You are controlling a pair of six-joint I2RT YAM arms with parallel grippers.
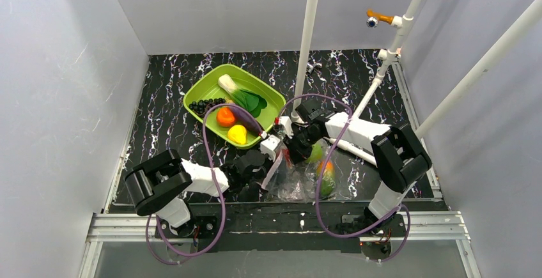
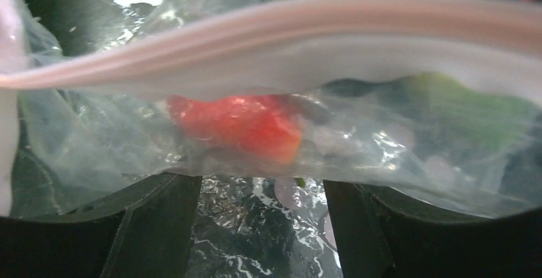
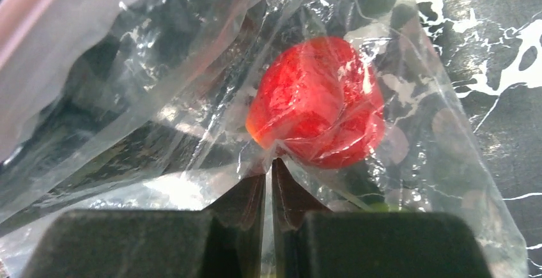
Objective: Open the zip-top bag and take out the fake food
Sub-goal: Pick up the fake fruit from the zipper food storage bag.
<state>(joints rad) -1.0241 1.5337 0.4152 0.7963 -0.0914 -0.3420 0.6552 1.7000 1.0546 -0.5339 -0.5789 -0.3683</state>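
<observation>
The zip-top bag (image 1: 294, 179) lies crumpled at the table's near edge between both arms, with a red fruit (image 1: 327, 168) and a green piece inside. My right gripper (image 3: 271, 163) is shut on a fold of the clear film, just below the red fruit (image 3: 319, 102). My left gripper (image 2: 262, 185) is open, its fingers (image 2: 160, 220) wide apart under the bag. The pinkish zip strip (image 2: 275, 25) runs above them, with the red fruit (image 2: 236, 124) and a green piece (image 2: 460, 108) behind the film. Several fake food pieces lie in the green tray (image 1: 198, 89).
The tray holds a leafy green (image 1: 240, 92), dark grapes (image 1: 201, 105), an orange (image 1: 225, 117), a lemon (image 1: 237, 134) and an eggplant (image 1: 248, 119). A white pole (image 1: 307, 41) rises to the right of the tray. White pipes with taps (image 1: 399, 25) stand at the right.
</observation>
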